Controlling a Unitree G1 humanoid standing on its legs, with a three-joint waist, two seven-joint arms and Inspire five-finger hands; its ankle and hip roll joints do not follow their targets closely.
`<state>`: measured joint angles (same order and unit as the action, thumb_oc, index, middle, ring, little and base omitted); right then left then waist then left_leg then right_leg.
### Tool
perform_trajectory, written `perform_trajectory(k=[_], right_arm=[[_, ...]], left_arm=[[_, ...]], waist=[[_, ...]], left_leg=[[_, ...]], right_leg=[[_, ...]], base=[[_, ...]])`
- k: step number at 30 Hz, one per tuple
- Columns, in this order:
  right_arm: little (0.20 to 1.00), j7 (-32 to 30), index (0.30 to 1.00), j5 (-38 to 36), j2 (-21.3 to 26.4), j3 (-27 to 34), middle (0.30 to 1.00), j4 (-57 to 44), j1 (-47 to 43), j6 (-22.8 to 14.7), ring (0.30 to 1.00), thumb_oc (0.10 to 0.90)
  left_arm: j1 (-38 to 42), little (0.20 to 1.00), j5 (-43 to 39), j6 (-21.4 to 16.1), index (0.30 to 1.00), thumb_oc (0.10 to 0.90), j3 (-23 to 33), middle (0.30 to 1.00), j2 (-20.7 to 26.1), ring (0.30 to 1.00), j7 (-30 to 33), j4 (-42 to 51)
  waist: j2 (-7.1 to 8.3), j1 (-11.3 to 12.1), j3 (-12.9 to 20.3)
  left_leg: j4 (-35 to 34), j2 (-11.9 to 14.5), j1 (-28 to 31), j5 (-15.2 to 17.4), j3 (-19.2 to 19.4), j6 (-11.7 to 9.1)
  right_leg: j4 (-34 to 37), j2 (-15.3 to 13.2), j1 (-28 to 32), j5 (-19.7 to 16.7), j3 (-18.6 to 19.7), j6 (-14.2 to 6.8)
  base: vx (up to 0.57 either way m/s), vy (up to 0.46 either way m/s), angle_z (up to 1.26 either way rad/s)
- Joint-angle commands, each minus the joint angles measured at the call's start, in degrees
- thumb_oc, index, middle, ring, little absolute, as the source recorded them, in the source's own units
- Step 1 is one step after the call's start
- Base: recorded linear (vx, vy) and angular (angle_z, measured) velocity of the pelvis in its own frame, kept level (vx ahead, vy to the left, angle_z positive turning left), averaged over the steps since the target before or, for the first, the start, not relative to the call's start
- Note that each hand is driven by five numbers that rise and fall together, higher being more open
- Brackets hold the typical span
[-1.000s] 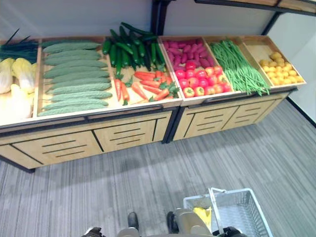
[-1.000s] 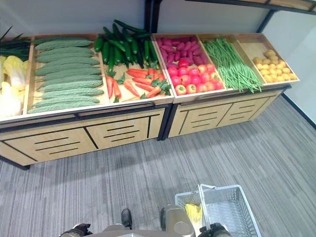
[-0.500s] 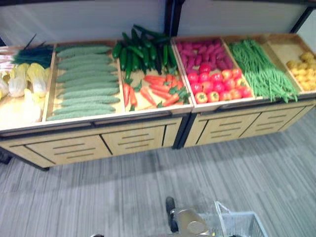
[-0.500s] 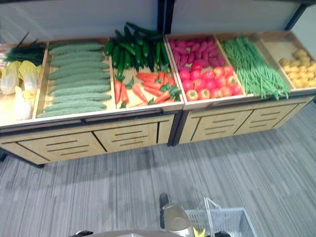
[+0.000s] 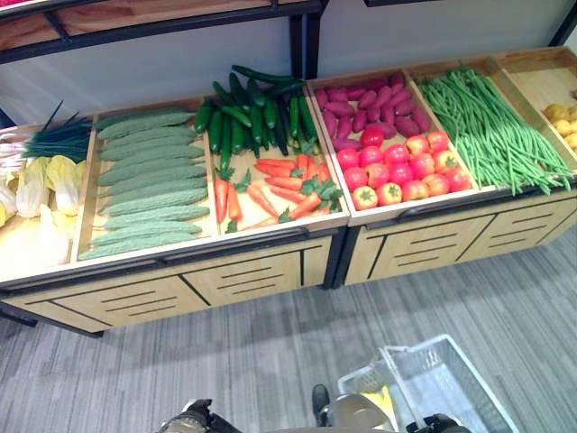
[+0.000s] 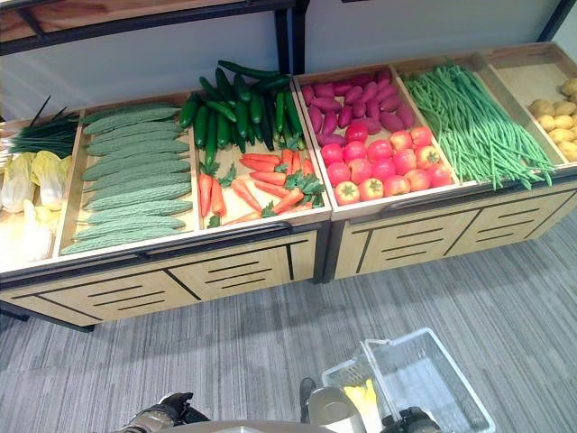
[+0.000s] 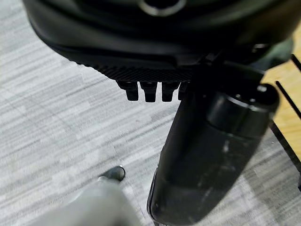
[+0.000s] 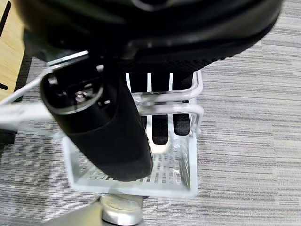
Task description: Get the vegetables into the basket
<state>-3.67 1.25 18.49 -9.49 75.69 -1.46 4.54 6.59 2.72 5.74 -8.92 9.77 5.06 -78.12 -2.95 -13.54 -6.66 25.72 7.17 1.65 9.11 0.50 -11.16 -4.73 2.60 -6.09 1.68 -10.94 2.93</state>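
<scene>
A pale plastic basket hangs low at my right side above the floor, with a yellow item lying in it. My right hand is shut on the basket's handle, fingers curled round it. My left hand hangs at my left side, relaxed and holding nothing; its thumb stands out over grey carpet. Ahead, a wooden stand holds pale green cucumbers, dark cucumbers, carrots, tomatoes and green beans.
The stand has drawer fronts below and purple sweet potatoes in the middle, with cabbages, chives and yellow produce at its ends. A dark shelf frame rises behind it. Grey carpet lies between me and the stand.
The whole picture has shifted, so the camera has moved; the basket shows more fully at the lower right. My right hand stays shut on its handle.
</scene>
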Motion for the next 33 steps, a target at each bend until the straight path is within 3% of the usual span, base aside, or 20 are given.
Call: perform_trajectory(k=[1, 2, 3, 6, 10, 14, 25, 30, 31, 33], right_arm=[[0.3, -0.8, 0.3, -1.2, 1.8, -0.4, 0.3, 2.2, -1.0, 0.5, 0.3, 0.4], [0.3, -0.9, 0.3, -1.2, 2.0, -0.4, 0.3, 2.2, -1.2, 0.6, 0.3, 0.4], [0.3, -1.0, 0.3, -1.4, 2.2, -0.3, 0.3, 2.2, -1.4, 0.6, 0.3, 0.4], [0.3, -1.2, 0.3, -1.1, 2.5, -0.3, 0.3, 2.0, -1.3, 0.7, 0.3, 0.4], [0.3, -1.3, 0.3, 0.1, 2.1, -1.5, 0.3, 1.6, -1.1, 0.4, 0.3, 0.4], [0.3, -1.3, 0.3, -0.4, 1.2, -2.4, 0.3, 1.1, -1.7, 0.1, 0.3, 0.4], [0.3, -2.3, 0.3, -1.3, 0.7, -3.2, 0.3, 0.4, -3.8, 0.0, 0.3, 0.4], [0.3, -2.6, 0.3, -1.5, 0.9, -2.7, 0.3, -0.4, -3.7, -0.3, 0.3, 0.4], [0.3, -2.8, 0.3, -1.8, 1.3, -2.0, 0.3, -2.2, -3.0, -0.5, 0.3, 0.4], [0.3, -2.6, 0.3, -2.0, 1.5, -1.4, 0.3, -4.3, -2.1, -0.8, 0.3, 0.4]], left_arm=[[-1.8, 1.0, -1.8, 0.9, 1.0, 0.9, -0.9, 1.0, 2.8, 1.0, 1.5, 2.1], [-1.9, 1.0, -2.1, 1.0, 1.0, 0.9, -0.7, 1.0, 2.7, 1.0, 1.6, 2.1], [-2.0, 1.0, -2.2, 1.0, 1.0, 0.9, -0.4, 1.0, 2.6, 1.0, 1.7, 2.1], [-2.2, 1.0, -2.1, 0.8, 1.0, 0.9, -0.4, 1.0, 2.6, 1.0, 1.8, 2.2], [-2.7, 1.0, -2.4, 0.4, 1.0, 0.9, -0.5, 1.0, 2.8, 1.0, 2.4, 2.4], [-3.2, 1.0, -2.2, 0.5, 1.0, 0.9, -0.6, 1.0, 3.0, 1.0, 2.0, 2.0], [-0.2, 1.0, -4.7, -0.8, 1.0, 0.9, -0.9, 1.0, 5.4, 1.0, 3.9, 6.3], [0.5, 1.0, -7.5, -2.4, 1.0, 0.9, -0.1, 1.0, 7.7, 1.0, 5.5, 15.3], [-0.1, 1.0, -8.8, -4.1, 1.0, 0.9, 0.8, 1.0, 10.6, 1.0, 6.0, 27.6], [-2.0, 1.0, -9.1, -5.3, 1.0, 0.9, 3.2, 1.0, 13.8, 1.0, 6.7, 37.8]], waist=[[2.51, 0.9, -2.4], [3.0, 1.1, -2.6], [3.43, 2.1, -3.0], [3.87, 4.1, -3.5], [2.68, 7.6, -5.0], [2.43, 8.2, -5.0], [1.53, 8.0, -6.3], [1.69, 8.1, -6.1], [1.72, 8.1, -6.1], [1.9, 8.2, -6.0]], left_leg=[[-2.5, -1.4, 5.1, -18.8, 3.7, 3.3], [-3.4, -0.5, 3.4, -17.5, 5.8, 4.0], [-5.5, 0.4, 0.8, -14.1, 8.3, 5.1], [-15.4, 0.4, -4.2, -11.0, 9.3, 5.6], [-25.2, -3.0, -10.6, -18.0, 1.1, 5.4], [-26.7, -3.5, -8.0, -17.1, 0.7, 6.1], [-29.0, -4.8, -7.9, -16.1, 2.2, 7.7], [-29.3, -5.4, -7.0, -15.2, 2.7, 8.2], [-29.3, -5.7, -6.7, -14.8, 2.8, 8.4], [-29.3, -5.8, -6.2, -14.5, 2.9, 8.5]], right_leg=[[-0.9, -1.8, -3.4, -4.2, 6.0, -3.2], [-0.5, -2.5, -2.6, -4.1, 6.4, -3.5], [0.1, -3.2, -1.1, -3.7, 7.2, -4.2], [1.2, -4.6, 1.6, -2.9, 8.5, -5.9], [2.4, -3.1, 5.7, -1.7, 13.3, -6.2], [2.4, -1.6, 5.6, -1.0, 16.8, -6.0], [3.1, -3.4, 2.2, -1.8, 19.4, -7.4], [4.0, -4.1, 2.2, -2.6, 20.2, -8.4], [4.4, -4.4, 2.1, -3.0, 20.4, -8.8], [4.6, -4.5, 2.3, -3.2, 20.6, -9.1]], base=[[0.14, -0.076, -0.32], [0.16, -0.009, -0.23], [0.17, 0.029, 0.06], [0.16, 0.085, 0.0], [0.2, 0.072, -0.38], [0.06, 0.047, -1.04], [-0.01, 0.096, -0.22], [0.03, 0.063, -0.02], [0.02, 0.049, -0.06], [0.04, 0.047, -0.05]])
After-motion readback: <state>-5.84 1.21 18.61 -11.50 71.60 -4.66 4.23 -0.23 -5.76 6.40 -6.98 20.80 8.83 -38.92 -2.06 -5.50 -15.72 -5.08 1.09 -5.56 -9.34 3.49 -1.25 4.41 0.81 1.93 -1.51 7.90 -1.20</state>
